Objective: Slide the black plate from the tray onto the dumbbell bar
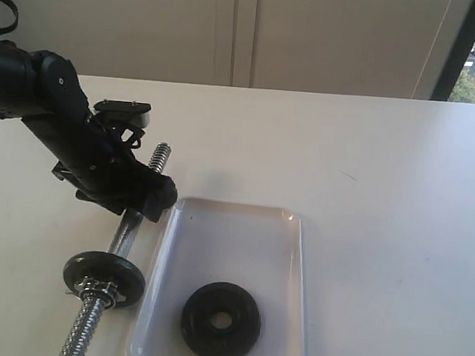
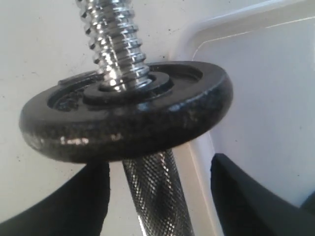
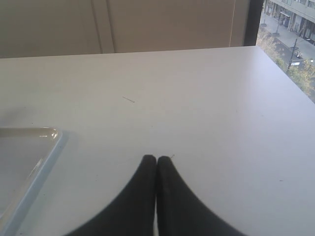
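The black plate (image 1: 221,321) lies flat in the near end of the white tray (image 1: 241,228). Left of the tray, the chrome dumbbell bar (image 1: 127,231) rests on the table. Another black disc (image 1: 104,277) sits on its near threaded end, with a silver nut (image 1: 95,286) beside it. My left gripper (image 1: 148,199) is open and straddles the knurled middle of the bar (image 2: 152,196) without touching it. A further disc (image 2: 128,113), on the bar's far end, is just ahead of the fingers (image 2: 83,196). My right gripper (image 3: 156,160) is shut on nothing above bare table and is out of the exterior view.
The white table (image 1: 387,183) runs wide to the right of the tray. A tray corner (image 3: 24,157) shows beside the right gripper. A wall and a window stand behind the far edge of the table.
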Motion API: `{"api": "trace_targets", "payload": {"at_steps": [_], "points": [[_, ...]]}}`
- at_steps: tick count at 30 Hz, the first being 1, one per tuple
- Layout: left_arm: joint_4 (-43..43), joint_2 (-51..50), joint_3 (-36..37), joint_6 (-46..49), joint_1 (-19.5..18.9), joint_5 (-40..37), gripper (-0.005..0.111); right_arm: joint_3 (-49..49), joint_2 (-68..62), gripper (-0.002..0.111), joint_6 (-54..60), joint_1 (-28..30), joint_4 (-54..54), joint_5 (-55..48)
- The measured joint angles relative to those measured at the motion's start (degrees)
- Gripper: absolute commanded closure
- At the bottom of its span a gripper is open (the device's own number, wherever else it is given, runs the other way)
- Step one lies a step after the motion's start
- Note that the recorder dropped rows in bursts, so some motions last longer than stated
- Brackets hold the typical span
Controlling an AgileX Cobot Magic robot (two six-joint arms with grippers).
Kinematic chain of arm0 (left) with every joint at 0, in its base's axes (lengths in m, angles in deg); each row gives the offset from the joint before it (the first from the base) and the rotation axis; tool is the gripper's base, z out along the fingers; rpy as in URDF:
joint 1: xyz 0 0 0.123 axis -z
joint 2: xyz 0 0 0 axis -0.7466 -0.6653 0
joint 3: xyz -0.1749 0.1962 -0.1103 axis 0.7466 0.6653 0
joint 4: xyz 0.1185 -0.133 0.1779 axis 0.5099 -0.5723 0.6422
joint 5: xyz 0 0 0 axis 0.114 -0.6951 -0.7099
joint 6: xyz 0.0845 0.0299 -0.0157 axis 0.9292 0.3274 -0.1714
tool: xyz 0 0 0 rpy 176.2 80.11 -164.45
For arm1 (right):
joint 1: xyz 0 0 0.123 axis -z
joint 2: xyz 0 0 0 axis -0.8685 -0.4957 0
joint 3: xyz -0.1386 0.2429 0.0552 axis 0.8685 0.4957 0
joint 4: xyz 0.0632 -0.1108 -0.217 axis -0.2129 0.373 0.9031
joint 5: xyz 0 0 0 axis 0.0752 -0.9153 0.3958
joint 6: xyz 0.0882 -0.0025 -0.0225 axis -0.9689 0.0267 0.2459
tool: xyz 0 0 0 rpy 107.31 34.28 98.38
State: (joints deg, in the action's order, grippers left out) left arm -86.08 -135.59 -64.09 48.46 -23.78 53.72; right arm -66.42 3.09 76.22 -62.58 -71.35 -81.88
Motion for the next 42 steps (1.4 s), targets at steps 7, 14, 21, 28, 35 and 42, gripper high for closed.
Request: {"api": "trace_targets", "payload": {"at_steps": [7, 14, 21, 28, 35, 42], "points": [[0.0, -1.5, 0.0, 0.0, 0.0, 1.83, 0.044, 0.0, 0.0, 0.108, 0.0, 0.0, 0.0, 0.0], [0.0, -3.15, 0.0, 0.0, 0.0, 2.94, 0.044, 0.0, 0.0, 0.108, 0.0, 0.0, 0.0, 0.0], [-0.1, -3.17, 0.0, 0.0, 0.0, 4.19, 0.067, 0.0, 0.0, 0.108, 0.0, 0.0, 0.0, 0.0], [-0.4, -3.17, -0.13, -0.68, 0.03, 3.94, 0.107, 0.0, 0.0, 0.108, 0.0, 0.0, 0.0, 0.0], [1.1, -3.06, -0.13, -1.7, 0.13, 4.05, 0.107, 0.0, 0.0, 0.108, 0.0, 0.0, 0.0, 0.0], [7.27, -0.5, 0.37, -3.6, 0.15, 0.51, 0.107, 0.0, 0.0, 0.108, 0.0, 0.0, 0.0, 0.0]]}}
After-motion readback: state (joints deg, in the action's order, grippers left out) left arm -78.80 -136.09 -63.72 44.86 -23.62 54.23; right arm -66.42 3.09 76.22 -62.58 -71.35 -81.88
